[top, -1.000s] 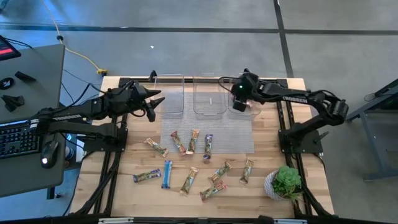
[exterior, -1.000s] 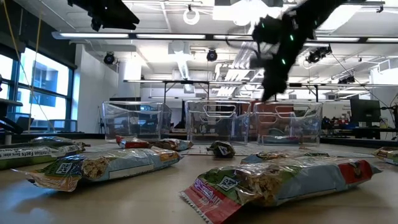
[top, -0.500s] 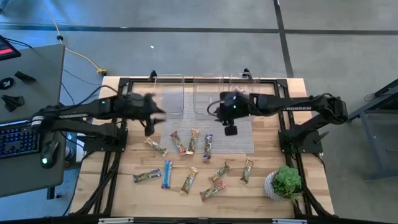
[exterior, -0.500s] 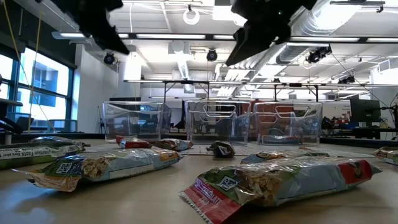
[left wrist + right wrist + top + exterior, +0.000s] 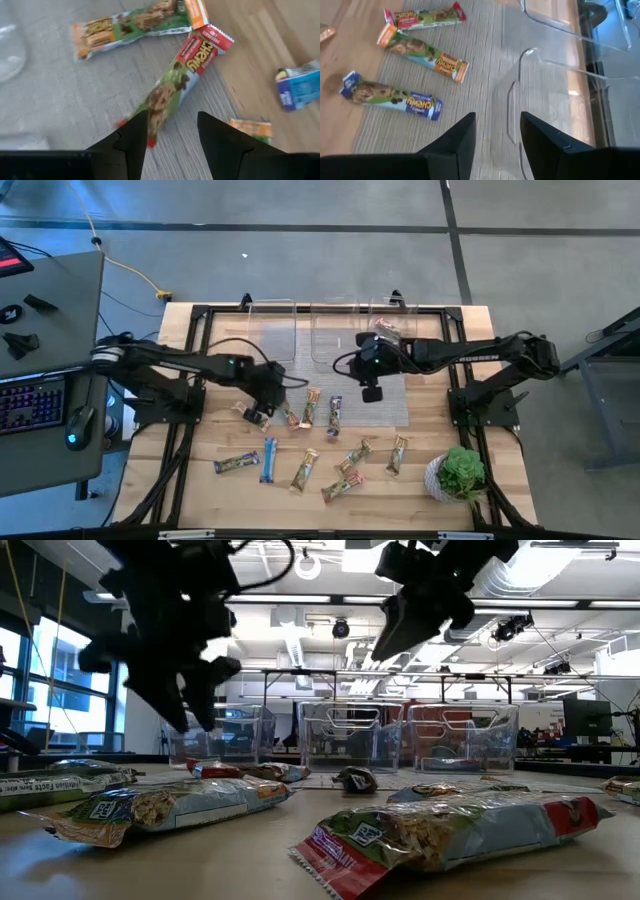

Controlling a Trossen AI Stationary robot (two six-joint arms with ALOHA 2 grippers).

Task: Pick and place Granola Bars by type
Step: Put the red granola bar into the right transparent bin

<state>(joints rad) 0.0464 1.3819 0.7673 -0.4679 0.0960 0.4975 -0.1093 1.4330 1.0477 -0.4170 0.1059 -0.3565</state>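
Several granola bars lie flat on the grey mat and the wooden table. My left gripper hangs open just above a red-ended bar; its fingers stand over the bar's far end, apart from it. An orange-ended bar and a blue one lie beside. My right gripper is open, high over the mat's far part. Its wrist view shows a red bar, an orange bar and a blue bar.
Three clear bins stand in a row at the table's far edge. A green potted plant sits at the near right corner. More bars lie on bare wood toward the near edge.
My left gripper has swung from beside the left bin toward the table's near and right side and come down over the bars at the mat's left edge. My right gripper has moved from above the right bin toward the near left, out over the mat.
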